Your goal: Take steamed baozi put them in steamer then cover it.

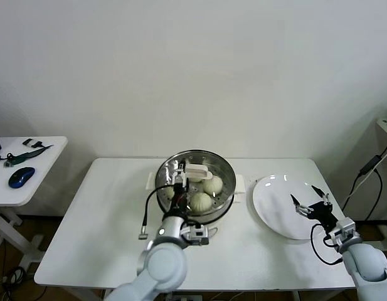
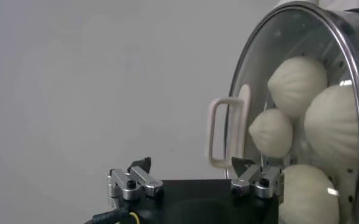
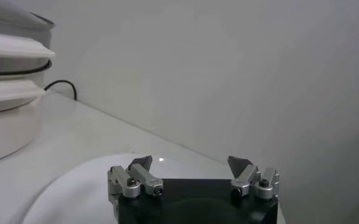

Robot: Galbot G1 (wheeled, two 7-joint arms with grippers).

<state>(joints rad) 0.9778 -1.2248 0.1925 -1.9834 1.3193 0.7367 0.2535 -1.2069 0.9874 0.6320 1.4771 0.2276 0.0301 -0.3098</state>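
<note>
The glass cover (image 1: 194, 175) is sitting on the steamer (image 1: 226, 199), its metal rim lying around the pot's mouth and its white rectangular handle (image 2: 229, 133) standing up at the centre. Through the glass the steamed baozi (image 2: 296, 84) are showing inside, resting close together on the tray; three are plain in the head view and a fourth is peeking out at the near edge in the left wrist view. The steamer is standing at the middle of the white table (image 1: 86, 232), toward its far side.

Judging by this, the task is looking all but done: the buns are in, the lid is on, and what is left seems only to be drawing the arm clear.

The left gripper (image 1: 182, 177) is hanging over the lid with its fingers spread wide to the left of the handle, one finger (image 2: 257, 178) just beside the handle's foot, and it is gripping nothing. The right gripper (image 1: 312, 204) is waiting well apart over the bare white plate (image 1: 268, 204) on the table's right, its fingers (image 3: 136, 175) likewise spread and holding nothing.
</note>
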